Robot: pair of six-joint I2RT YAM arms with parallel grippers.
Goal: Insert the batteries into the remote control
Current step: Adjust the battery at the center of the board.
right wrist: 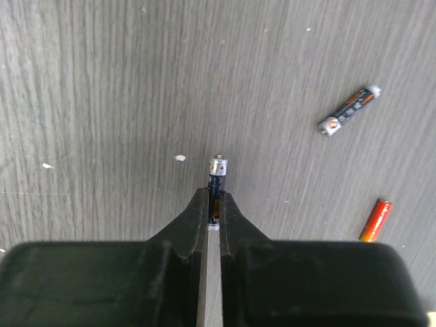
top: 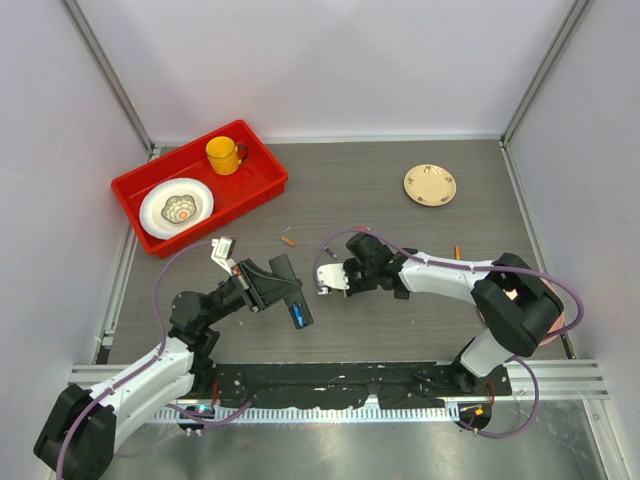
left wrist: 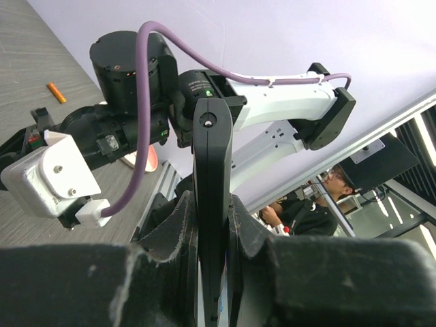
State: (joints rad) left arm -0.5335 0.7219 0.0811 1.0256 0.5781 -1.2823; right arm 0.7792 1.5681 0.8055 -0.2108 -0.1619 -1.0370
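Right gripper (right wrist: 213, 208) opening over dark battery (right wrist: 218, 170), capped end visible beyond the jaws; label illegible. Left gripper (left wrist: 212, 228) clamped on remote control (left wrist: 211, 157), which projects beyond the jaws.

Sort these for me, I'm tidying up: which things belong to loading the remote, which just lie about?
Job: remote control; battery under the right gripper; dark silver battery; orange-red battery.
Lying about: red tray; yellow mug; white dish; cream plate.
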